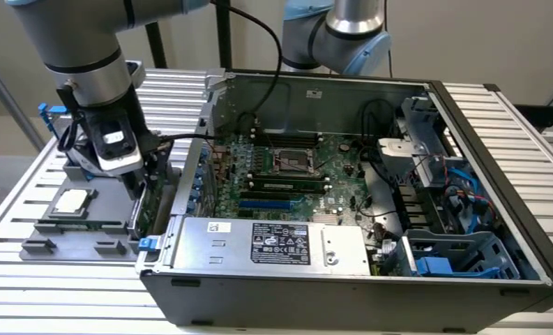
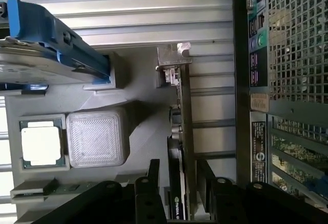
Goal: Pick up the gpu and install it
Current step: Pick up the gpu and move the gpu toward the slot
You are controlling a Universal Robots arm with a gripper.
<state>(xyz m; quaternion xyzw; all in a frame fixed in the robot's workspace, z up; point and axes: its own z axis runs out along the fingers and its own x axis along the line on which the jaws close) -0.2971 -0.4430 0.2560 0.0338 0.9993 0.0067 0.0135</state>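
The gpu [image 2: 183, 106] stands on edge in a slot of the grey fixture [image 2: 138, 126], its silver end bracket [image 2: 173, 55] at the far end and its black cooler face turned toward the fixture's middle. In the exterior view the gpu [image 1: 146, 204] shows as a green strip just outside the wall of the computer case [image 1: 351, 293], at that view's left. My gripper [image 2: 178, 165] is lowered over the card, open. One black finger [image 2: 154, 180] stands on each side of the card, with a narrow gap on both sides. From the exterior view the gripper [image 1: 132, 180] hangs straight above the card.
The fixture also holds a processor [image 2: 41, 142], memory sticks [image 2: 36, 187] and a blue-framed hard drive [image 2: 51, 44]. The open case lies on the slatted table with its motherboard [image 1: 286, 167] exposed. A second arm [image 1: 346, 31] stands behind the case.
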